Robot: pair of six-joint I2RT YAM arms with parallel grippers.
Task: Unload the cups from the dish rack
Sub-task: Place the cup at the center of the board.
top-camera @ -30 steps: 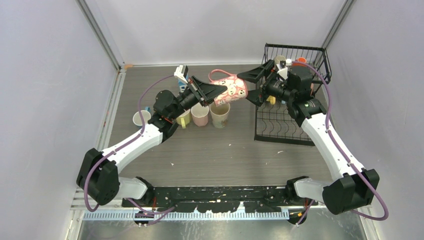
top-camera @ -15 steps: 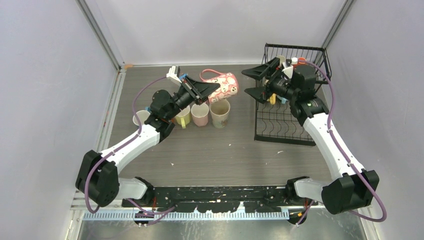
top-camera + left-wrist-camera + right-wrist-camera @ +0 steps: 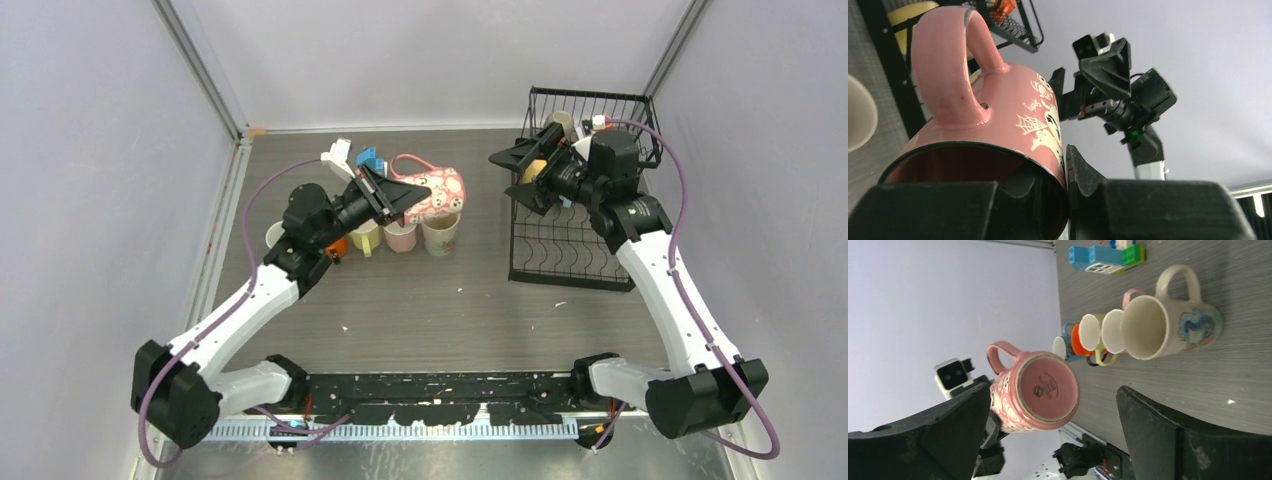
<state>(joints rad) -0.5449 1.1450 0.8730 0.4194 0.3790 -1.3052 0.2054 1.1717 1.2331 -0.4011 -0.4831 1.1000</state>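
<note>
Pink glazed mug hanging sideways over the row of unloaded cups

You are holding the pink mug in the left fingers, which are pinching nearly shut on its rim, one inside the mouth and one outside. The mug is lying on its side in the air just above the cups standing on the bench, its handle toward the far wall. The right fingers are standing wide apart with nothing in them at the left side of the dish rack, where a few more are waiting up top. You are dealing with stiff, slick, breakable ceramic. A rim pinch is letting the weight hang to one side, so it is likely to swivel, and the rim wall or handle is looking like the safest hold.
</note>
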